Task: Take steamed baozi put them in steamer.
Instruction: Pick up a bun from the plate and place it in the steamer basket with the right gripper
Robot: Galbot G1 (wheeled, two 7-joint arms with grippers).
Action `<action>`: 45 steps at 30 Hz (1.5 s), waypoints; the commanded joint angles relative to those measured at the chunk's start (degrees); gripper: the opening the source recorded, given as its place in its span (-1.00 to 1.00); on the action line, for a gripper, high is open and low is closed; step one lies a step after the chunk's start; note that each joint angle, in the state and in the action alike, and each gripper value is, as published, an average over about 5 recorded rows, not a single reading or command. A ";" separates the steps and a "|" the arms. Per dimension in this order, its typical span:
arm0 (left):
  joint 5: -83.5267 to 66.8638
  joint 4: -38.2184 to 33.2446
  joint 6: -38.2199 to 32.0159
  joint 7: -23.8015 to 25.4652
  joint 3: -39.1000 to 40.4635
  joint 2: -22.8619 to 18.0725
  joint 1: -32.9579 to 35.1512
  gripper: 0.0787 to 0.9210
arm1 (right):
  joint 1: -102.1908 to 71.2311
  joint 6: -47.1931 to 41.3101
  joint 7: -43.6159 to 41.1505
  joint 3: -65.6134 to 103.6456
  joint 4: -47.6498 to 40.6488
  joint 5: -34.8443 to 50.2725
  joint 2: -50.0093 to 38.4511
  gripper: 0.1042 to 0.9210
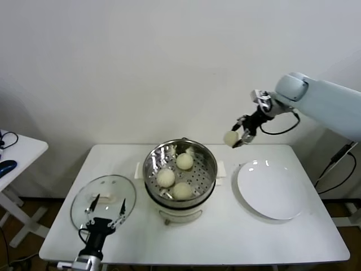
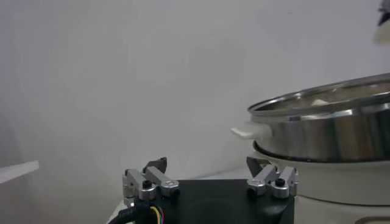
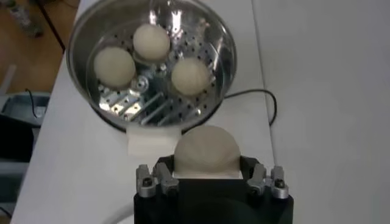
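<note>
Three cream-white baozi (image 1: 176,177) sit on steel steamer's (image 1: 206,180) perforated tray, mid-table; fourth baozi (image 1: 230,138) held airborne between steamer and plate side.

steamer (image 1: 180,169) between lid (image 1: 103,197) and plate (image 1: 271,189)

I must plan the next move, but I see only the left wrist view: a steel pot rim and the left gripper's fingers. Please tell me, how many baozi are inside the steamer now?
Observer: Three baozi lie on the perforated tray of the steamer.
Operator: Where is the fourth one?
Observer: The right gripper holds the fourth baozi in the air, above the table between the steamer and the white plate.
Operator: Is the plate empty?
Observer: Yes, nothing lies on it.
Operator: And where is my left gripper in the head view?
Observer: The left gripper is open, low at the table's front edge, over the glass lid.
</note>
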 commanded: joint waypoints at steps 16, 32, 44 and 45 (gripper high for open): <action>0.48 0.95 0.89 -0.21 0.51 0.58 -0.41 0.77 | -4.57 -4.36 6.07 -9.17 2.09 11.91 16.45 0.43; 0.56 1.59 1.28 -0.19 0.72 0.44 -1.05 0.77 | -6.47 -3.67 5.66 -9.63 0.69 7.48 14.66 0.43; 0.58 1.73 1.29 -0.18 0.70 0.49 -1.02 0.77 | -6.60 -3.26 5.63 -9.68 0.32 5.81 14.67 0.44; 0.59 1.74 1.31 -0.18 0.72 0.50 -1.06 0.77 | -6.59 -3.24 5.64 -9.67 0.29 5.73 14.70 0.44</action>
